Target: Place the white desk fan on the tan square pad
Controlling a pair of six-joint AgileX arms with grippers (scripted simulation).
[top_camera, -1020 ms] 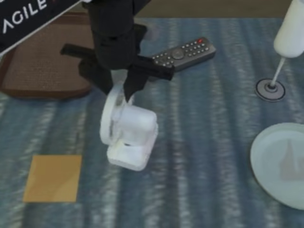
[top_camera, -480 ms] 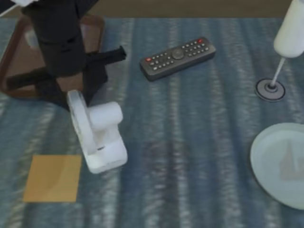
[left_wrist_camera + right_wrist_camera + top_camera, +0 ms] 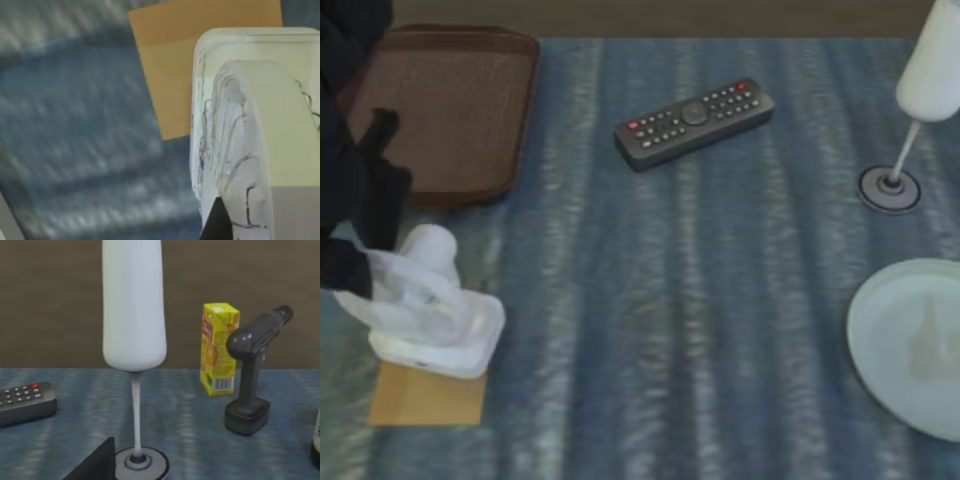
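Stretching under everything, the blue table point(image 3: 720, 300) carries a brown tray point(image 3: 460, 110) at its far-left corner. Near the left edge, the left claw point(image 3: 365, 240) apparently grips the white desk fan point(image 3: 430, 315), overlapping the tan square pad point(image 3: 425, 398). Juice carton point(image 3: 218, 347) lettering is unreadable.

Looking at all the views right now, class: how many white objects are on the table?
3: the white desk fan at the left over the tan square pad, the white lamp far right, the pale plate near right. Others may be hidden.

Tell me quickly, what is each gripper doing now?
Left gripper: closed on the fan, over the tan pad.
Right gripper: away from any work, a dark finger visible in its wrist view.
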